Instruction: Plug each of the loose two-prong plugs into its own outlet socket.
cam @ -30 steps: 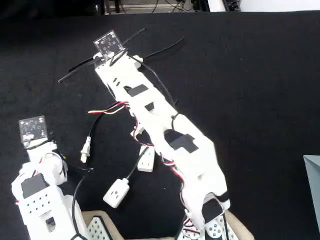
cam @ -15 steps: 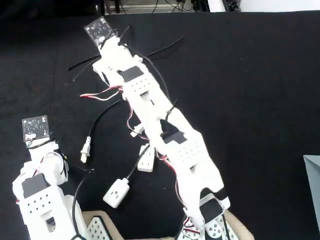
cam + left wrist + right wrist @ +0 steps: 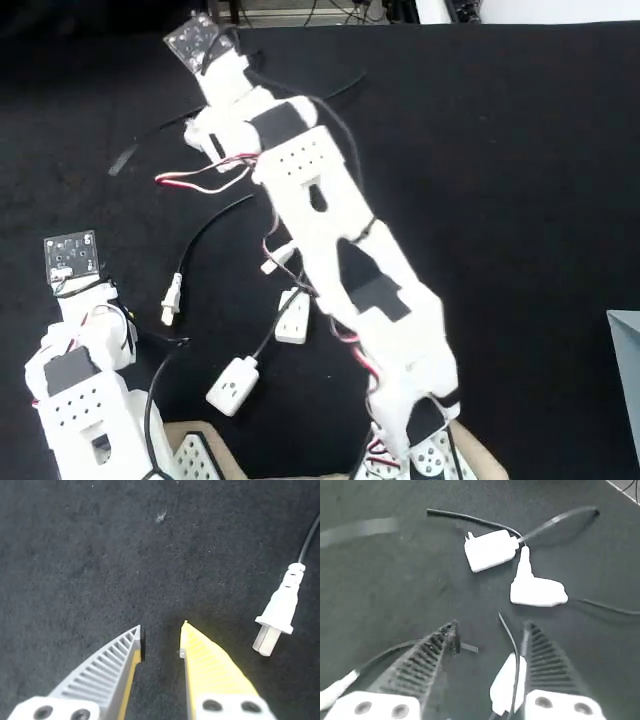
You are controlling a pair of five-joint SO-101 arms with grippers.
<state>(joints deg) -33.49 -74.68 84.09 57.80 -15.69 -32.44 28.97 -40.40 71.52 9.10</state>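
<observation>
Your left gripper (image 3: 161,626) holds nothing, its fingers (image 3: 210,667) a little apart, and a white plug (image 3: 276,619) lies just beside them on the black worktop (image 3: 100,540). Your right gripper (image 3: 491,625) has its fingers spread wide over the worktop, near two white cord ends (image 3: 490,550).

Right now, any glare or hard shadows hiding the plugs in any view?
High view: even light, no glare on the black cloth; the white plug stands out. Left wrist view: the plug casts only a faint shadow, a soft one falls from the left hand. Right wrist view: soft shadows at most beside the two white pieces, a pale sheen on a strip; nothing hidden.
</observation>
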